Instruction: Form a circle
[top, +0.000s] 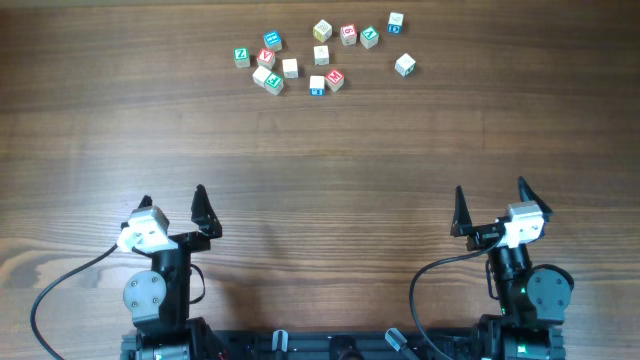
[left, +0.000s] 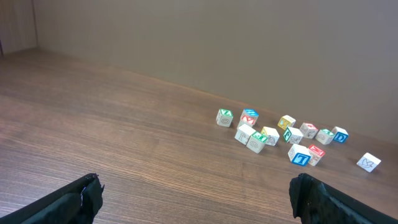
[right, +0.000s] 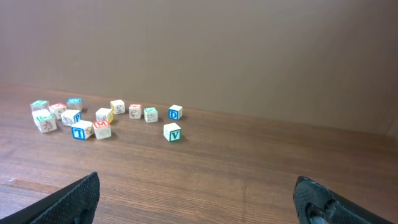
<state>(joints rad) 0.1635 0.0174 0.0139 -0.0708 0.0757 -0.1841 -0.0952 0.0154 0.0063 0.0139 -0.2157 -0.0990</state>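
1. Table (top: 320, 160): dark wood-grain top that carries everything. A plain brown wall (left: 217, 43) rises behind its far edge in both wrist views.

2. Left pincer (top: 173, 197) and right pincer (top: 490, 188): each sits at the near edge with its black fingers spread fully wide and nothing between them. Black cables (top: 60, 285) loop from the grippers down beside the arms.

3. Alphabet cubes (top: 321, 55): about fourteen small pale wooden blocks with coloured letter faces. They lie in a loose scatter along the far middle of the table, well apart from both pincers. No ring or tidy cluster shows yet.
   - Handling, as a judgement: light, rigid and not fragile. The smooth painted faces may slip or make a cube spin under an off-centre pinch. They are best taken across two opposite flat sides, low on the block and squared to it.
   - Left pair (top: 268, 80): two cubes touching, so there is little room for a finger between them.
   - Red M cube (top: 335, 79): just beside a blue-lettered neighbour on the near side of the scatter.
   - Lone cube (top: 404, 65): stands apart on the right and looks the easiest to reach.

4. Obstructions: none apart from the cubes themselves. Crowded neighbours may be nudged during a grasp.
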